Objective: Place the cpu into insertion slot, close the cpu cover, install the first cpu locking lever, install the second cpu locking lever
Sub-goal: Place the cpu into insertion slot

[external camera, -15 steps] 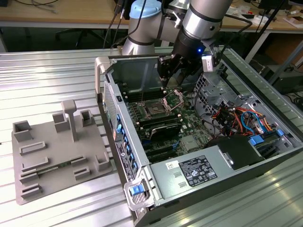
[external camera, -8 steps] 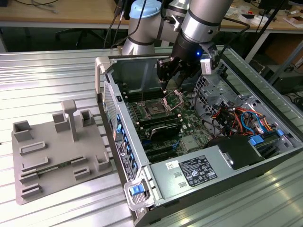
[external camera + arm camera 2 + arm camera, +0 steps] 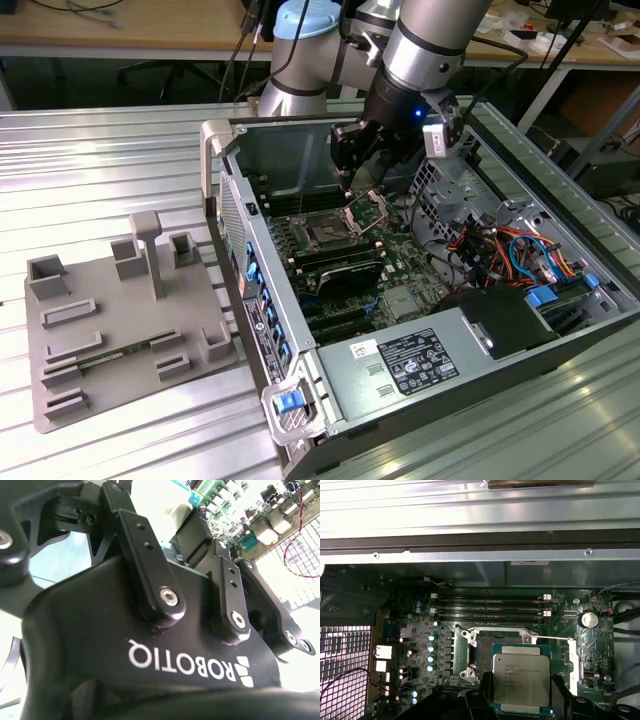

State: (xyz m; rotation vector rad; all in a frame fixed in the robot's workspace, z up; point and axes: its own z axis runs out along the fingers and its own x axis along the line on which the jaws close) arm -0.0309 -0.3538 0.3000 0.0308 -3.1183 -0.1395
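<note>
Gripper (image 3: 521, 689) is clenched on the cpu (image 3: 521, 676). One dark finger (image 3: 485, 687) presses each of two opposite edges, and the silver lid faces the first wrist cam. In the exterior view the gripper (image 3: 352, 178) hangs low inside the open PC case (image 3: 300, 420), just above the motherboard.

Key relation: the insertion slot (image 3: 481, 656) isn't squarely under the chip. Its dark cavity shows past one chip edge, on the side toward the row of capacitors (image 3: 431, 652) and a bit toward the memory slots (image 3: 490, 607). The chip is near-square, no real long axis. Its edges look roughly parallel w/ the socket frame, so my guess is the mismatch is offset, not twist. Can't tell how far it sits above the slot.

In the exterior view the slot (image 3: 325, 236) lies open, w/ the cpu cover (image 3: 368, 207) tipped up just beside it, on the exterior view's right, close under the gripper. That raised frame looks like the nearest thing to snag.

Around: a coin battery (image 3: 588, 620) well off to the side, coloured cables (image 3: 510, 255) and the power supply (image 3: 420, 360) apart from the work. A grey fixture tray (image 3: 120, 330) sits outside the case.
</note>
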